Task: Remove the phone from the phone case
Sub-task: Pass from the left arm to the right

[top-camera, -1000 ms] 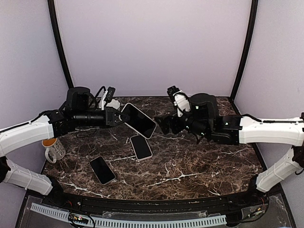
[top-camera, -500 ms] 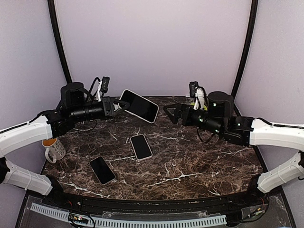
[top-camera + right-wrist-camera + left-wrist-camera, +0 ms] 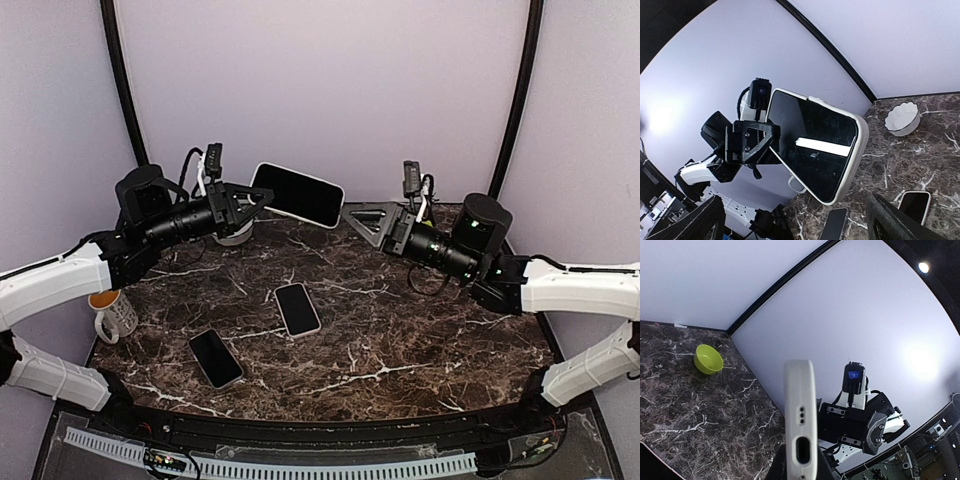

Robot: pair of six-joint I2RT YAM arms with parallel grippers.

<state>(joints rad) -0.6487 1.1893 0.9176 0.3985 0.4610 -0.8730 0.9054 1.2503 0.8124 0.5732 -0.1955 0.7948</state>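
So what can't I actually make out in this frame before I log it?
Left wrist view: the phone case shows edge-on, so its screen is hidden; the bottom edge cuts off where the left gripper holds it.
Right wrist view: the right gripper shows its own fingers only as dark blurs in the corners; one covers part of a loose phone.
The right wrist view does show that the phone sits fully in the case.

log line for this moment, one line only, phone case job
left gripper: shut on cased phone, raised in air | right gripper: open, near its free end, not touching | extraction: not yet done
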